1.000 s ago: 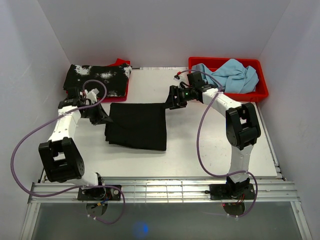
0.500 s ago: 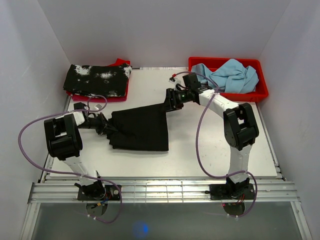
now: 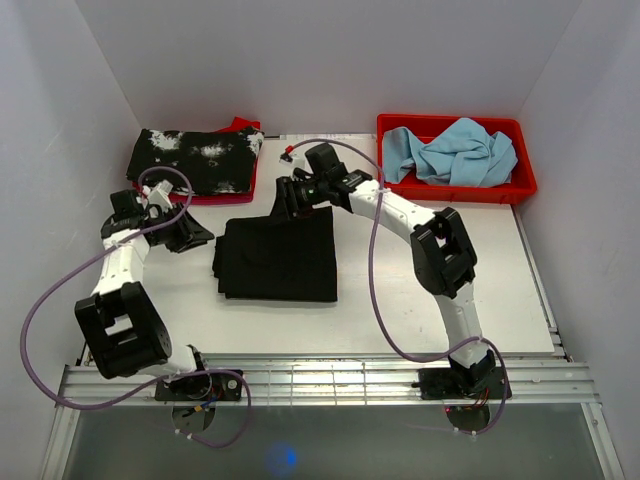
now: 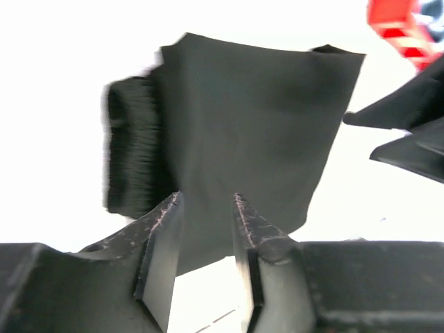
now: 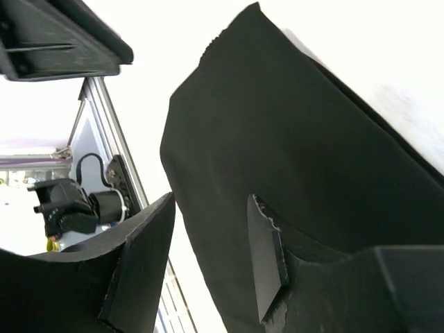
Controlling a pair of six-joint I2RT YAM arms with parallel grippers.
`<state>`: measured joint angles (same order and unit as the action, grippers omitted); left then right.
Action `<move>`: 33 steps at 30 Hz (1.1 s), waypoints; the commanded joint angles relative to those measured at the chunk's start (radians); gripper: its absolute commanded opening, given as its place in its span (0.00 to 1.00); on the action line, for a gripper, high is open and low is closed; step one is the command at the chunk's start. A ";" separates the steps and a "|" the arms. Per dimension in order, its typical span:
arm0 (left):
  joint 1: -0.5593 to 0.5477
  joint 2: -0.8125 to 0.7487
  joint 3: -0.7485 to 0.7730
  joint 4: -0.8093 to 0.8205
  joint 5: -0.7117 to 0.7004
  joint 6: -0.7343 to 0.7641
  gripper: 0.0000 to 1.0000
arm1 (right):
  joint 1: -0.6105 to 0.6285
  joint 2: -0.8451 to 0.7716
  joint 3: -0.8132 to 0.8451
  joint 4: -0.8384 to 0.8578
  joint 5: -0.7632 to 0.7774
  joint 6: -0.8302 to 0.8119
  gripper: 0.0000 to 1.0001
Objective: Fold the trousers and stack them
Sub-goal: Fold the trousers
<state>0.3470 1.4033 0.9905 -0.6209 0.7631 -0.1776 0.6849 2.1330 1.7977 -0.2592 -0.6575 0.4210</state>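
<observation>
Trousers (image 3: 278, 257) flat on table (image 3: 400, 300)

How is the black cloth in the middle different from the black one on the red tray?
The trousers are plain black; the splotched garment has white patches. The trousers lie on the table; the splotched garment lies on a red tray. Both are black and folded.

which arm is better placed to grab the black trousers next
Likely right: the right tool is at the far edge of the folded black fabric trousers; the left tool stands clear of them.
</observation>
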 commanded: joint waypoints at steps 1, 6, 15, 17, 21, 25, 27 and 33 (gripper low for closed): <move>0.003 0.055 -0.012 -0.003 -0.116 0.067 0.42 | 0.031 0.047 0.086 0.051 0.030 0.056 0.52; 0.003 0.238 -0.009 0.032 -0.041 0.113 0.41 | 0.060 0.082 0.108 0.054 0.035 0.061 0.52; -0.035 0.249 -0.130 0.134 0.071 0.096 0.18 | 0.100 0.071 0.077 0.066 0.038 0.085 0.52; -0.063 0.218 -0.177 0.157 0.096 0.066 0.12 | 0.110 0.067 0.072 0.057 0.050 0.091 0.52; -0.124 0.160 -0.243 0.237 0.104 -0.042 0.05 | 0.125 0.053 0.049 0.020 0.082 0.088 0.52; -0.174 0.128 -0.277 0.300 0.081 -0.152 0.01 | 0.151 0.021 0.032 -0.067 0.174 0.050 0.52; -0.192 0.125 -0.279 0.328 0.065 -0.174 0.00 | 0.166 0.010 0.029 -0.121 0.217 0.029 0.52; -0.226 0.148 -0.256 0.348 0.022 -0.220 0.00 | 0.202 -0.011 0.045 -0.216 0.352 0.019 0.52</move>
<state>0.1345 1.5734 0.7151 -0.3176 0.8005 -0.3523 0.8688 2.1990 1.8339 -0.4091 -0.4011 0.4622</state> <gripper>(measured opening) 0.118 0.519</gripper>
